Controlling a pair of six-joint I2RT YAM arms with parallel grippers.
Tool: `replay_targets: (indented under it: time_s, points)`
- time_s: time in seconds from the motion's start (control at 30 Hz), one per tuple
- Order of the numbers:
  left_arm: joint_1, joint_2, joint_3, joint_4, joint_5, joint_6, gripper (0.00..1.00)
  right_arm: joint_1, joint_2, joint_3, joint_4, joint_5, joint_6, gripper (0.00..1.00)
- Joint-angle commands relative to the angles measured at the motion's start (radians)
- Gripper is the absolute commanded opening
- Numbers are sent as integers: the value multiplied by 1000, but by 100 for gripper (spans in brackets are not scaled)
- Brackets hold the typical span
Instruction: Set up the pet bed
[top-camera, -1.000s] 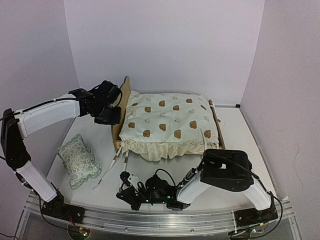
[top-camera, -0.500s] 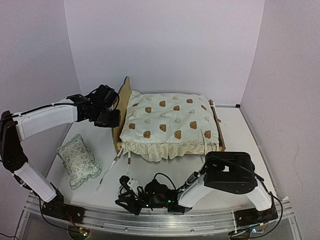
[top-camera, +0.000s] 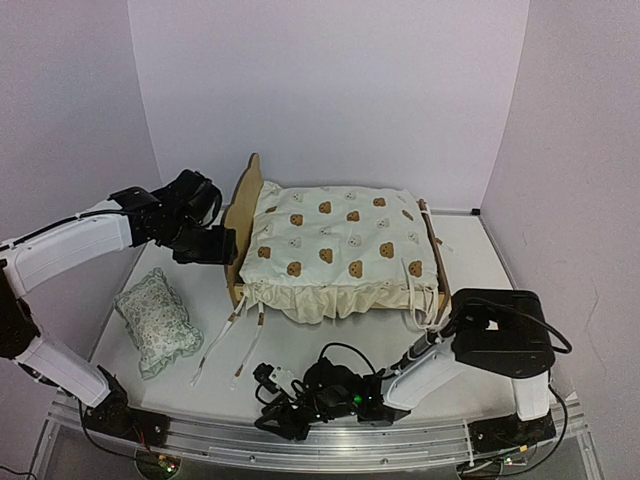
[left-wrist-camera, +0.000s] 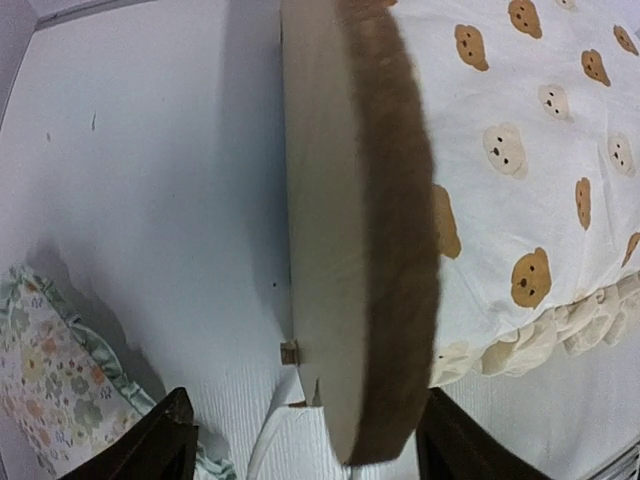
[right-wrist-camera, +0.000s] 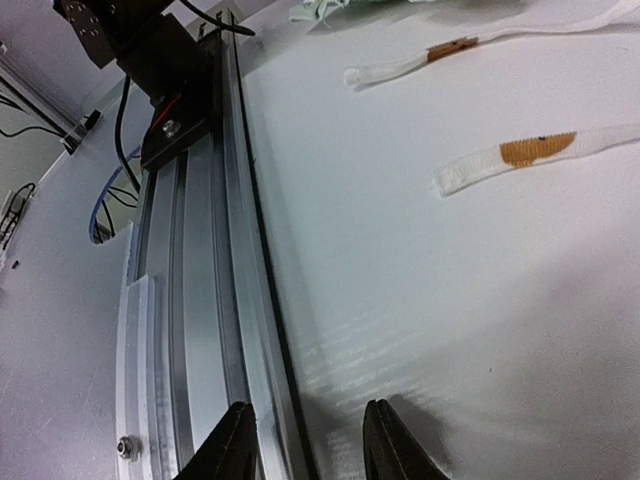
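The pet bed (top-camera: 244, 200) stands just beside the open left jaws.

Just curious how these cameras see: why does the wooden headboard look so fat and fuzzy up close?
Left wrist view: the headboard sits near the lens, so it bulges and blurs, shadowing the table. Right wrist view: ties sharp, gripper fingers soft. Top view: evenly lit.

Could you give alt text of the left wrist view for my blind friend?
Light plywood pet bed headboard seen edge-on, cream bear-print cover on its right, pale floral pillow lower left; open left pincer with dark fingers below.
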Motion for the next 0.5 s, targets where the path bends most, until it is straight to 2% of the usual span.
replay_targets:
  time_s: [0.0,0.13,0.47]
  points:
    - [-22,-125,-28,-143,-19,-59,84,1,-101,-20,-173,-5,-36,41]
    - [-53,-199,-102,-204,-18,-137,87,2,-147,-59,-182,84,-37,45]
    - [-175,-212,-212,-253,15,-263,74,1,-286,-105,-339,320,-51,53]
